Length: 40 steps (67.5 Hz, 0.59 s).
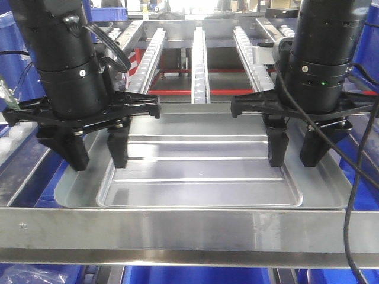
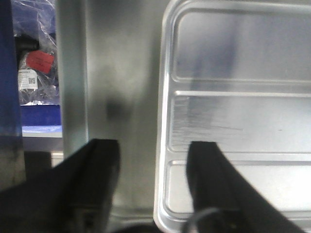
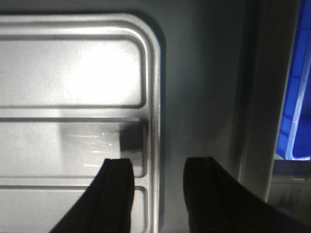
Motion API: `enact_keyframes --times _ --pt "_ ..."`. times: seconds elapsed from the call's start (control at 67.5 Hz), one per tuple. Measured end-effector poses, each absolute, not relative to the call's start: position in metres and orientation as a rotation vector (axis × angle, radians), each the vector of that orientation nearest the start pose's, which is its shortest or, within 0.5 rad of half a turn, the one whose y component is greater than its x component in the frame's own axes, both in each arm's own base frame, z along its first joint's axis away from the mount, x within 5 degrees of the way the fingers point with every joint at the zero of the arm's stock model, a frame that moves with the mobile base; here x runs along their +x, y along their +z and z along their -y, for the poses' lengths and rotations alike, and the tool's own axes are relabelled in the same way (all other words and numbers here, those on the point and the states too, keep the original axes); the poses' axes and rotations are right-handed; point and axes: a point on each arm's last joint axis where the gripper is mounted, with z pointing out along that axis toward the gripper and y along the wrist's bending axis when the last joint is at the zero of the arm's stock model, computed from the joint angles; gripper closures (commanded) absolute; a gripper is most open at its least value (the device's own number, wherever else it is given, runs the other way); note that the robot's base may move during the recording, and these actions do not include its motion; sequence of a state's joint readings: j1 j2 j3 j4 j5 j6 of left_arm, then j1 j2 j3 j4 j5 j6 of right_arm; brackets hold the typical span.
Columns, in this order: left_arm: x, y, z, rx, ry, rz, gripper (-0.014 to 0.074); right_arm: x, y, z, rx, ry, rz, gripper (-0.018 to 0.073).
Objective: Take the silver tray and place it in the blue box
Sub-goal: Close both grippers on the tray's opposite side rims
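Observation:
The silver tray [image 1: 201,171] lies flat inside a larger, deeper silver pan [image 1: 74,186], its ribs running left to right. My left gripper [image 1: 99,163] is open and straddles the tray's left rim: one finger over the tray floor, the other over the pan. In the left wrist view the tray [image 2: 233,111] fills the right side and the left gripper [image 2: 153,146] spans its rim. My right gripper [image 1: 294,161] is open astride the right rim, as the right wrist view shows of the tray [image 3: 73,73] and gripper [image 3: 159,162]. A blue box [image 3: 294,97] edge shows at the right [image 1: 370,183].
A steel front rail [image 1: 189,228] crosses below the pan. Roller conveyor rails [image 1: 199,65] run away behind it. More blue plastic [image 1: 195,275] lies under the rail. A plastic bag with a red label [image 2: 36,68] sits left of the pan. Cables hang from both arms.

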<state>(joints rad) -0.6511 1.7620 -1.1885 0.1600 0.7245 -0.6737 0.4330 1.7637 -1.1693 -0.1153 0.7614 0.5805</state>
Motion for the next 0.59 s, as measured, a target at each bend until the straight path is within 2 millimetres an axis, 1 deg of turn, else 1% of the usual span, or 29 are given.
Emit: enact_keyframes --times 0.119,0.178,0.297,0.474,0.593 --pt "0.290 0.211 0.209 0.110 -0.185 -2.760 0.0355 0.321 0.198 -0.140 0.107 0.084 -2.845 0.0165" --pt "0.291 0.212 0.210 0.111 -0.200 -2.745 0.0363 0.321 0.196 -0.141 0.107 0.081 -2.850 0.0165" --pt "0.293 0.212 0.211 0.116 -0.213 -2.728 0.0363 0.322 0.195 -0.141 0.107 0.080 -2.852 0.0166" --pt "0.295 0.201 0.213 0.123 -0.188 -2.752 0.0363 0.322 0.194 -0.141 0.107 0.078 -2.854 0.0166" --pt "0.295 0.198 0.213 0.124 -0.184 -2.757 0.0363 0.323 0.192 -0.141 0.106 0.079 -2.855 0.0166"
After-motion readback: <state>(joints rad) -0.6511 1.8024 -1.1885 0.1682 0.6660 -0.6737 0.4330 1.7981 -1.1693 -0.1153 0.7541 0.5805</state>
